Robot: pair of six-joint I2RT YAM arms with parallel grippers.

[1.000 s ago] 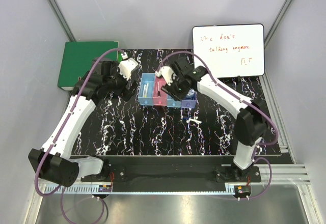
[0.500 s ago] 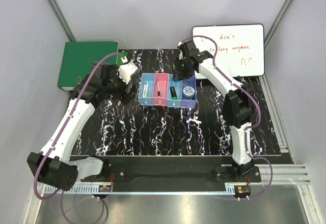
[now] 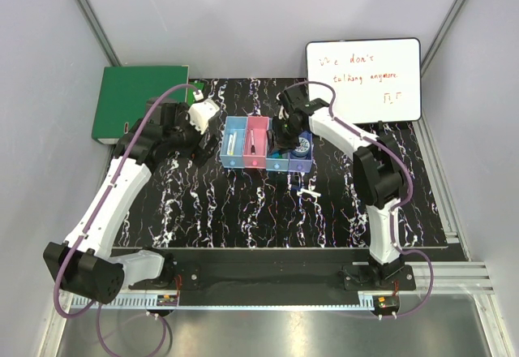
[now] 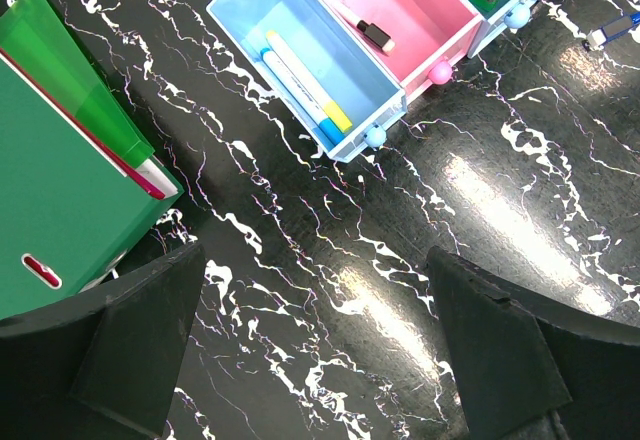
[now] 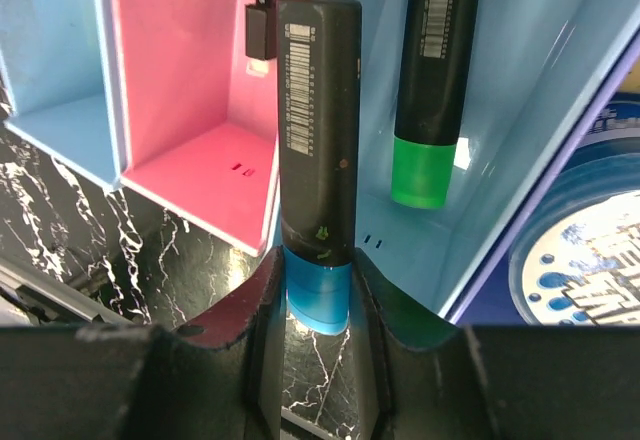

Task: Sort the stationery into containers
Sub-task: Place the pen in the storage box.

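Right arm has swung back in: half a second ago it was pulled away toward the far edge of the worktop (image 3: 243,211), now the right tool (image 3: 284,139) is over the row of bins (image 3: 266,162) again. The right wrist view shows it clenched on a black marker with a blue cap (image 5: 318,130), held by the cap end. The marker's body points along the wall between the pink bin (image 5: 190,110) and the third light-blue bin (image 5: 530,90), and it is not in either one.

A green-capped marker (image 5: 435,80) already lies in that third bin, so this looks like the target; that is a guess. The drop is not done. Risk: the marker sits right over the divider and could tip into pink.

Rest is unchanged:
- Round tin (image 5: 590,250) sits in the purple-blue bin (image 3: 302,162).
- A yellow-and-white marker and a blue-and-white one are in the first light-blue bin (image 4: 250,5).
- One pen (image 4: 350,15) is in the pink bin.
- Loose small pieces (image 3: 308,189) are on the worktop just in front of the bins, so sorting is not finished.

Left tool (image 4: 320,330) has not moved. It is fully released and holds nothing, hovering above bare worktop between the green binder (image 4: 50,180) and the bins.
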